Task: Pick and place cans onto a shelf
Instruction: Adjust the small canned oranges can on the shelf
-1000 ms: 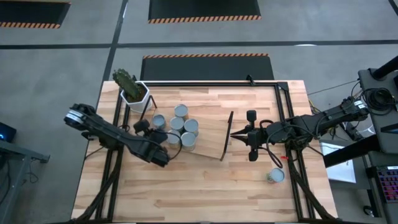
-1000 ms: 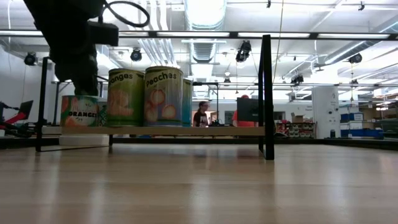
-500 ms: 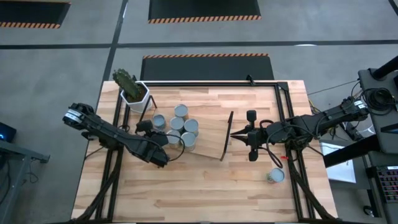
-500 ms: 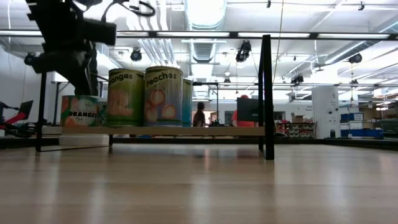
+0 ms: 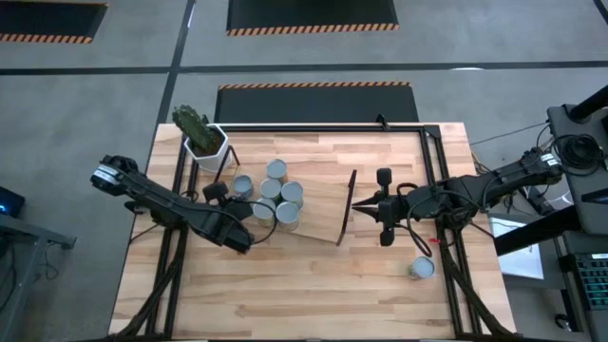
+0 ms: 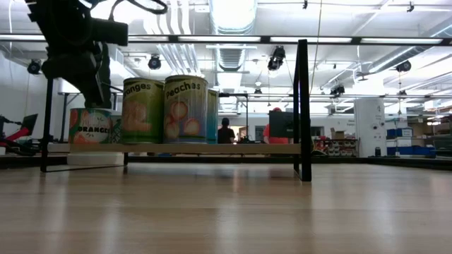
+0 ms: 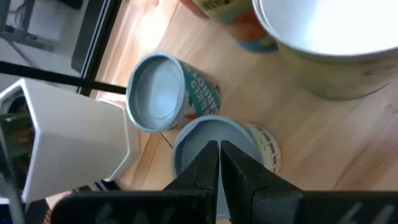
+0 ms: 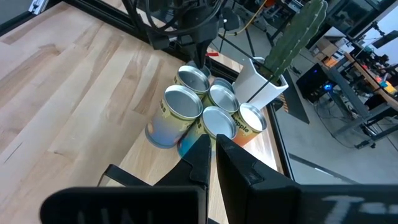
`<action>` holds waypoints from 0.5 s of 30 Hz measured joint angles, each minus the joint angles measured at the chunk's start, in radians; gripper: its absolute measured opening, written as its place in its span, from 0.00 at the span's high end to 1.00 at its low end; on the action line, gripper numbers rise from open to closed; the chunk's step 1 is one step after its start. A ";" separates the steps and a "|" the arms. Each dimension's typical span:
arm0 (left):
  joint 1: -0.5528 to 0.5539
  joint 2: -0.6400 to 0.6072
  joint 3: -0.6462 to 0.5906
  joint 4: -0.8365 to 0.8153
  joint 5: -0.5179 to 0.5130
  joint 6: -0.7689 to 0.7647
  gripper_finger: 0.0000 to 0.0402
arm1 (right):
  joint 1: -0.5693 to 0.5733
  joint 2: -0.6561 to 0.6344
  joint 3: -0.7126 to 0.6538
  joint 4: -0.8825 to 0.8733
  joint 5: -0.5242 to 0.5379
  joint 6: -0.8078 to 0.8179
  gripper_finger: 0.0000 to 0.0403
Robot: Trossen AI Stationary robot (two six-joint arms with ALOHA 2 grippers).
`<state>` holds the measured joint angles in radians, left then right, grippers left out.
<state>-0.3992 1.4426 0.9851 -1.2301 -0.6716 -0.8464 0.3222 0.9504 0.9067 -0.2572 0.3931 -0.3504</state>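
Drawing back from the can cluster, the left gripper [image 5: 249, 228] is now sitting a little farther toward the table's left-front than half a second ago, just beside the nearest of the small silver-grey cylindrical metal cans [image 5: 275, 197]. Its two dark fingers [image 7: 208, 165] are lying pressed together with nothing between them, hanging above a can with a pale round top [image 7: 208, 146]; a second can [image 7: 163, 92] is standing just beside that one, near the white hexagonal plant pot [image 7: 68, 146].

At least six cans are standing bunched on the low light-wood shelf board [image 5: 318, 214], toward its end by the pot [image 5: 205, 141] with the green cactus [image 5: 191, 123]. From table height, two of them are showing labels reading "peaches" [image 6: 185, 109] and "oranges" [image 6: 143, 109], and a black wire upright [image 6: 303, 109] is rising at the shelf's other end.

Another can [image 5: 420, 269] is standing alone on the wooden tabletop [image 5: 313, 294], well apart from the shelf, near the right arm. The right gripper [image 5: 357, 203] is waiting at the shelf's bare end, fingers [image 8: 200, 155] closed together and holding nothing, pointing toward the cluster [image 8: 208, 106].
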 joint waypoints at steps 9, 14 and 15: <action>0.000 0.018 -0.014 0.068 0.000 -0.004 1.00 | 0.000 0.000 0.000 0.000 0.000 -0.002 0.97; 0.000 0.033 -0.015 0.078 0.003 -0.004 1.00 | 0.000 0.000 0.000 0.000 0.000 -0.002 0.97; 0.000 0.035 -0.015 0.079 0.004 -0.004 1.00 | 0.000 0.000 0.000 0.000 0.000 -0.002 0.97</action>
<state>-0.3992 1.4774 0.9703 -1.1506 -0.6676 -0.8507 0.3225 0.9504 0.9070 -0.2570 0.3931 -0.3519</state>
